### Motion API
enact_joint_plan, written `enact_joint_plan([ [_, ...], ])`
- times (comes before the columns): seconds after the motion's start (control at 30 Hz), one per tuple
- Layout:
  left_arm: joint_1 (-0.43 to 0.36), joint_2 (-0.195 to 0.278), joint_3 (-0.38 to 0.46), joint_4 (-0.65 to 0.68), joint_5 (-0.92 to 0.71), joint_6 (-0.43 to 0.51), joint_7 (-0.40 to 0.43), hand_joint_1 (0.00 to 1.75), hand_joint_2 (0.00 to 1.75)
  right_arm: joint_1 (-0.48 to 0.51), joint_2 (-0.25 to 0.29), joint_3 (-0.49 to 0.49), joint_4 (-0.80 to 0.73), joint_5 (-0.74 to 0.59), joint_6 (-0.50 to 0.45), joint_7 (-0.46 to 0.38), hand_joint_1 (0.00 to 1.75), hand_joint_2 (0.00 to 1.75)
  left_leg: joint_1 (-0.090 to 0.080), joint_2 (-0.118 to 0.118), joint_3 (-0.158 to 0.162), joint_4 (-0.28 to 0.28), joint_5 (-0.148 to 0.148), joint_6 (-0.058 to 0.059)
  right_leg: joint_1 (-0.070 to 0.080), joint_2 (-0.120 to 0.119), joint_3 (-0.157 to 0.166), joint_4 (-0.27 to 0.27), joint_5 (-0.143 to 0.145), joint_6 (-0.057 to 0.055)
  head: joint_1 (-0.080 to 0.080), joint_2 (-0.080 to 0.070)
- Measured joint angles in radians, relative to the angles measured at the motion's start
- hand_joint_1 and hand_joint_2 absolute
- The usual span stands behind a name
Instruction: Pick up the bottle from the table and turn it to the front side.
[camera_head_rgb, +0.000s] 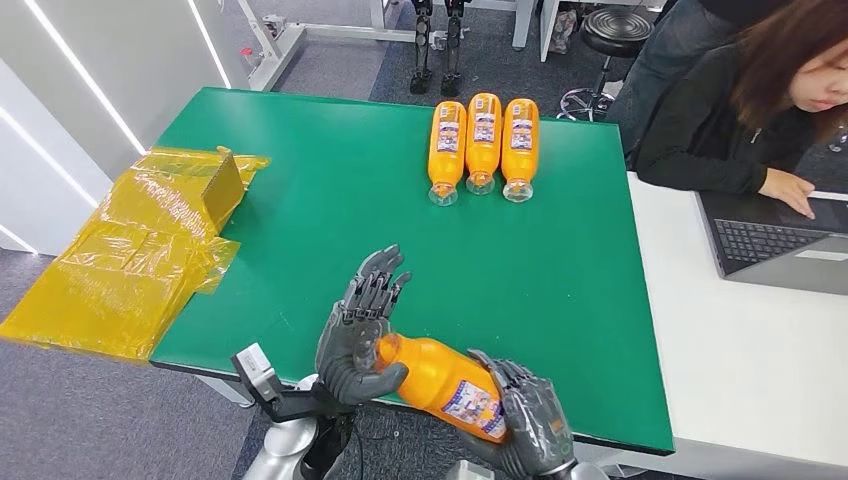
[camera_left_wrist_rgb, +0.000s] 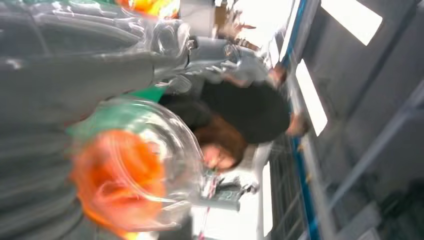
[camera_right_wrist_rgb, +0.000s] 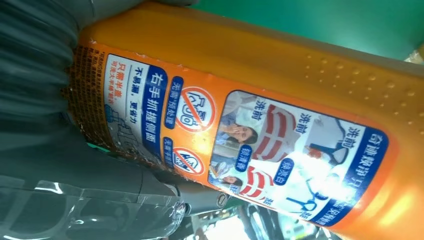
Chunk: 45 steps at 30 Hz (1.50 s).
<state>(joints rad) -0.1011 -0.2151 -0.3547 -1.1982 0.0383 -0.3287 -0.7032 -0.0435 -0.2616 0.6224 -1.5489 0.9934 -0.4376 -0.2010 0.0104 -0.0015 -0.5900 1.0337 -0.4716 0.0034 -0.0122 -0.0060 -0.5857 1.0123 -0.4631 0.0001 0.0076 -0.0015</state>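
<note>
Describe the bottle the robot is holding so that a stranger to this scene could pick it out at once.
Start at the green table and go to its near edge, where the left hand and right hand meet. The held bottle lies tilted between them, lifted, unlike the three orange bottles lying flat in a row at the far edge.

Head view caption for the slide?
Both hands, left and right, hold an orange bottle above the green table.

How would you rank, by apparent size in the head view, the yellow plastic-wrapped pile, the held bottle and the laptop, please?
1. yellow plastic-wrapped pile, clearly largest
2. laptop, though the frame edge cuts it off
3. held bottle, partly covered by the fingers and nearer the camera, so its rank against the laptop is unsure
</note>
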Motion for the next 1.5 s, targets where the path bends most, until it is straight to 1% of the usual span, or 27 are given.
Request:
enact_joint_plan([
  [0.03, -0.004, -0.001, 0.000, 0.006, 0.001, -0.002, 0.000, 0.00, 1.75, -0.001, 0.009, 0.000, 0.000, 0.009, 0.007, 0.008, 1.75, 1.75, 0.000, 0.000, 0.000, 0.000, 0.000, 0.000, 0.000, 0.000, 0.000, 0.000, 0.000, 0.000, 0.000, 0.000],
  [0.13, -0.006, -0.001, 0.000, 0.009, 0.002, -0.004, 0.000, 0.00, 1.75, -0.002, 0.014, 0.000, 0.000, 0.014, 0.012, 0.013, 1.75, 1.75, 0.000, 0.000, 0.000, 0.000, 0.000, 0.000, 0.000, 0.000, 0.000, 0.000, 0.000, 0.000, 0.000, 0.000],
  [0.17, -0.017, -0.004, 0.000, 0.024, 0.007, -0.012, -0.002, 0.00, 1.75, -0.002, 0.031, -0.005, -0.003, 0.030, 0.027, 0.027, 1.75, 1.75, 0.000, 0.000, 0.000, 0.000, 0.000, 0.000, 0.000, 0.000, 0.000, 0.000, 0.000, 0.000, 0.000, 0.000],
  [0.27, -0.050, -0.016, -0.017, 0.092, 0.019, -0.045, -0.005, 0.00, 1.75, -0.008, 0.110, -0.027, -0.024, 0.079, 0.076, 0.067, 1.75, 1.75, 0.000, 0.000, 0.000, 0.000, 0.000, 0.000, 0.000, 0.000, 0.000, 0.000, 0.000, 0.000, 0.000, 0.000],
  [0.4, -0.055, -0.018, -0.031, 0.122, 0.023, -0.061, -0.005, 0.00, 1.75, -0.012, 0.138, -0.036, -0.038, 0.096, 0.085, 0.066, 1.75, 1.75, 0.000, 0.000, 0.000, 0.000, 0.000, 0.000, 0.000, 0.000, 0.000, 0.000, 0.000, 0.000, 0.000, 0.000],
  [0.43, -0.056, -0.018, -0.034, 0.131, 0.028, -0.069, -0.004, 0.40, 1.75, -0.012, 0.144, -0.037, -0.044, 0.105, 0.091, 0.065, 1.75, 1.75, 0.000, 0.000, 0.000, 0.000, 0.000, 0.000, 0.000, 0.000, 0.000, 0.000, 0.000, 0.000, 0.000, 0.000],
  [0.5, -0.060, -0.020, -0.043, 0.146, 0.038, -0.084, -0.003, 1.27, 1.75, -0.012, 0.154, -0.037, -0.058, 0.123, 0.105, 0.065, 1.75, 1.75, -0.001, 0.001, 0.000, 0.000, 0.000, 0.000, 0.000, 0.001, 0.000, 0.000, 0.000, 0.000, 0.000, 0.000],
  [0.53, -0.061, -0.020, -0.048, 0.150, 0.041, -0.088, -0.002, 1.71, 1.75, -0.012, 0.158, -0.038, -0.064, 0.130, 0.113, 0.067, 1.66, 1.75, -0.001, 0.001, 0.000, 0.000, 0.000, 0.000, 0.000, 0.001, -0.001, 0.000, 0.000, 0.000, 0.000, 0.000],
  [0.57, -0.062, -0.020, -0.051, 0.152, 0.043, -0.089, -0.002, 1.75, 1.75, -0.012, 0.161, -0.040, -0.068, 0.135, 0.119, 0.069, 1.23, 1.75, -0.001, 0.001, 0.000, 0.000, 0.000, 0.000, 0.000, 0.001, -0.001, 0.000, 0.000, 0.000, 0.000, 0.000],
  [0.63, -0.064, -0.020, -0.059, 0.156, 0.046, -0.089, -0.003, 1.75, 1.75, -0.012, 0.167, -0.044, -0.077, 0.142, 0.129, 0.076, 0.35, 1.75, -0.001, 0.001, 0.000, 0.000, 0.000, 0.000, 0.000, 0.001, -0.001, 0.000, 0.000, 0.000, 0.000, 0.000],
  [0.67, -0.065, -0.020, -0.064, 0.157, 0.046, -0.087, -0.003, 1.75, 1.75, -0.013, 0.171, -0.047, -0.081, 0.145, 0.134, 0.078, 0.00, 1.75, -0.001, 0.001, 0.000, 0.000, 0.000, 0.000, 0.000, 0.001, 0.000, 0.000, 0.000, 0.000, 0.000, 0.000],
  [0.87, -0.068, -0.018, -0.078, 0.157, 0.043, -0.059, -0.003, 1.75, 1.75, -0.003, 0.193, -0.054, -0.094, 0.151, 0.166, 0.084, 0.00, 1.75, -0.001, 0.000, 0.000, 0.000, 0.000, 0.000, 0.000, 0.000, 0.000, 0.000, 0.000, 0.000, 0.000, 0.000],
  [1.3, -0.055, -0.013, -0.077, 0.136, 0.007, -0.007, -0.003, 1.75, 1.75, 0.014, 0.201, -0.061, -0.085, 0.134, 0.164, 0.057, 0.00, 1.75, -0.001, 0.000, -0.001, 0.000, 0.000, 0.000, 0.000, 0.000, 0.000, 0.000, 0.000, 0.000, 0.000, 0.000],
  [1.37, -0.054, -0.011, -0.076, 0.125, -0.044, 0.042, -0.005, 1.75, 1.75, 0.015, 0.204, -0.062, -0.081, 0.123, 0.163, 0.055, 0.00, 1.75, 0.000, 0.000, -0.001, 0.000, 0.000, 0.000, 0.000, 0.000, 0.000, 0.000, 0.000, 0.000, 0.000, 0.000],
  [1.47, -0.065, -0.002, -0.077, 0.114, -0.166, 0.167, -0.009, 1.75, 1.75, 0.014, 0.205, -0.068, -0.073, 0.101, 0.161, 0.050, 0.00, 1.75, 0.000, 0.000, -0.001, 0.000, 0.000, 0.000, 0.000, 0.000, 0.000, 0.000, 0.000, 0.000, 0.000, 0.000],
  [1.5, -0.072, 0.003, -0.077, 0.114, -0.189, 0.195, -0.009, 1.75, 1.75, 0.014, 0.206, -0.070, -0.070, 0.096, 0.161, 0.047, 0.00, 1.75, -0.001, 0.000, -0.001, 0.000, 0.000, 0.000, 0.000, 0.000, 0.000, 0.000, 0.000, 0.000, 0.000, 0.000],
])
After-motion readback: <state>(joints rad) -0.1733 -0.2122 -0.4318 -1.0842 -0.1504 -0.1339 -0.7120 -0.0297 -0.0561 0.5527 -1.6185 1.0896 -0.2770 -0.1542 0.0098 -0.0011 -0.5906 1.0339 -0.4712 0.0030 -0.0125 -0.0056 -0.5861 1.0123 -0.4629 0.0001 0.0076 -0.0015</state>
